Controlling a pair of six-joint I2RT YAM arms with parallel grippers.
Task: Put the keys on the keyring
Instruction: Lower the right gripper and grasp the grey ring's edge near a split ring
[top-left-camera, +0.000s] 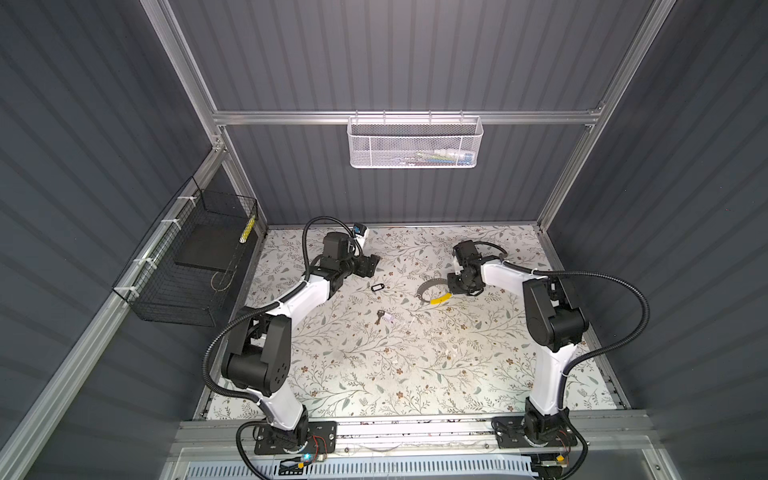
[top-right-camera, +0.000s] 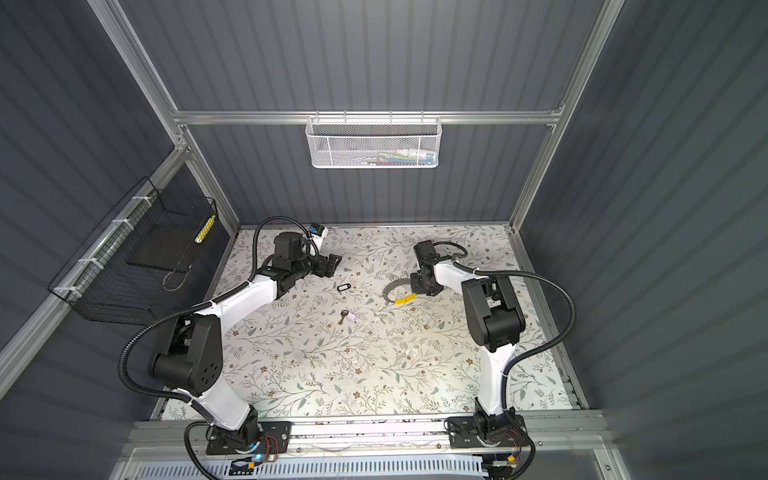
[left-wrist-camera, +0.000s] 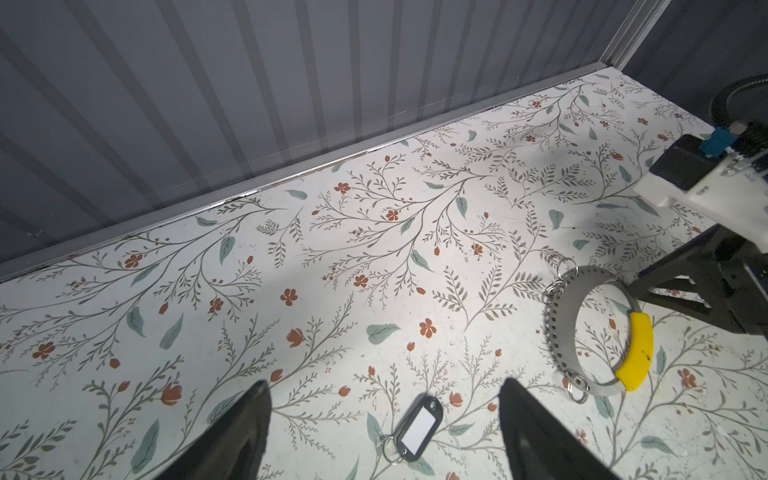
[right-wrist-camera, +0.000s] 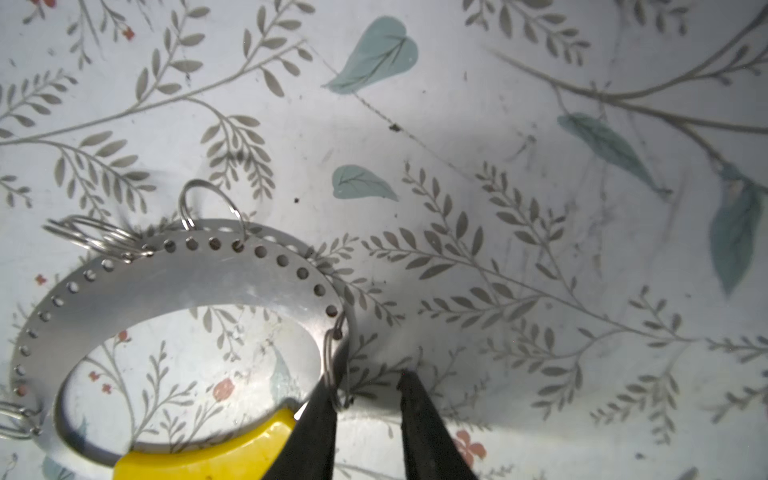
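Observation:
The keyring (top-left-camera: 428, 285) (top-right-camera: 391, 286) is a perforated grey metal hoop with a yellow tag (top-left-camera: 440, 299), lying right of the mat's centre. The keys lie apart from it: a black-rimmed tag (top-left-camera: 377, 287) (top-right-camera: 343, 287) and a small metal key with a lilac tag (top-left-camera: 380, 318) (top-right-camera: 344, 318). My left gripper (top-left-camera: 371, 265) (left-wrist-camera: 384, 399) hangs open above and just behind the black-rimmed tag (left-wrist-camera: 417, 428), which shows between its fingers. My right gripper (top-left-camera: 451, 284) (right-wrist-camera: 365, 395) sits at the hoop's (right-wrist-camera: 187, 282) end by the yellow tag (right-wrist-camera: 232, 453). Its jaws stand narrowly apart, a small split ring (right-wrist-camera: 334, 365) against one finger.
A white mesh basket (top-left-camera: 415, 143) hangs on the back wall and a black wire basket (top-left-camera: 187, 266) on the left wall. Several small split rings (left-wrist-camera: 555, 286) hang from the hoop's holes. The back wall's metal sill (left-wrist-camera: 291, 178) runs close behind the left gripper.

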